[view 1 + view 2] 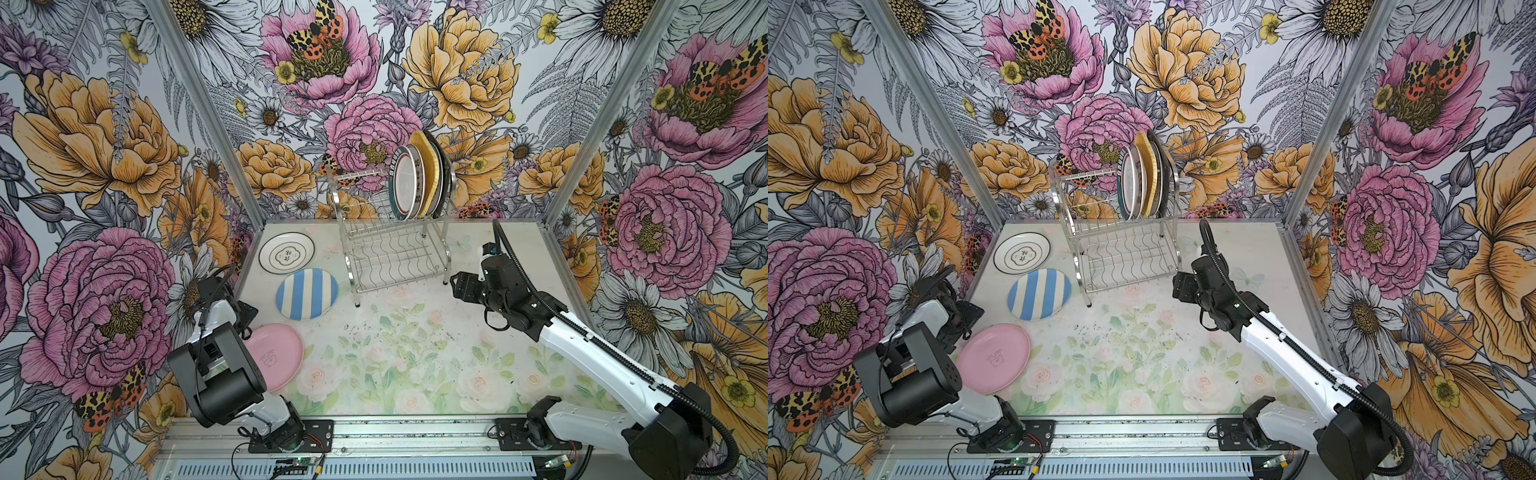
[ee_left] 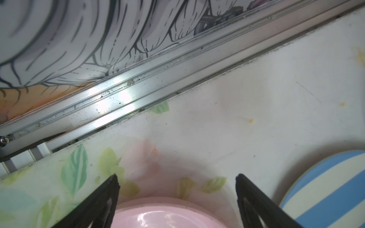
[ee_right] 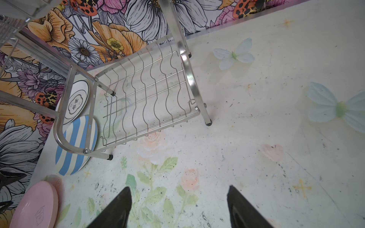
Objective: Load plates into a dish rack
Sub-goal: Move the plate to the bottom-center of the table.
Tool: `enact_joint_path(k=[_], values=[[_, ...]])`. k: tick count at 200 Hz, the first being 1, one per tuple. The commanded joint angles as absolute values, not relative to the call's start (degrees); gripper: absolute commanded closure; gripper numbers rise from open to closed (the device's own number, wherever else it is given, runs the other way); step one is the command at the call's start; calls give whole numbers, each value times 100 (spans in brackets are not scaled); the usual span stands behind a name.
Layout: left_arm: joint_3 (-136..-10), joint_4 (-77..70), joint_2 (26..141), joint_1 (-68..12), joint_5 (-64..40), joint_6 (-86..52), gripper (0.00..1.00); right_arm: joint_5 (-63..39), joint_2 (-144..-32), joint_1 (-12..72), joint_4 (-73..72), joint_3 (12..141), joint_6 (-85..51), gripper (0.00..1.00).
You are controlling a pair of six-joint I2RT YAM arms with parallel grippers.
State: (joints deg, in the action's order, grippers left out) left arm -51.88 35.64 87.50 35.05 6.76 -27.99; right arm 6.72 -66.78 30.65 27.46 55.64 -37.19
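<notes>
Rack: dish rack at the bench back edge; plates upright in upper slots | Left edge: white plate, striped plate, pink plate flat, unloaded | left end effector open over pink plate's rim, likely next pick; right end effector open, empty

No wording can be read for certain. The white plate carries a dark central emblem whose characters are too small to make out. The pink plate bears a faint, illegible outline mark.
</notes>
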Motion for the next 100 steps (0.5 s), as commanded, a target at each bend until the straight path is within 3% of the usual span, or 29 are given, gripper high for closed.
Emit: enact_joint_path(k=[1,100], values=[[-5266,3432,8848,3670,361,-2689,8,624,-6628,3019,2593,5545,-3782,23],[-5013,3455,8770,3709,-261,-2722,9,624,-6474,2957,2591,5438,-3769,23]])
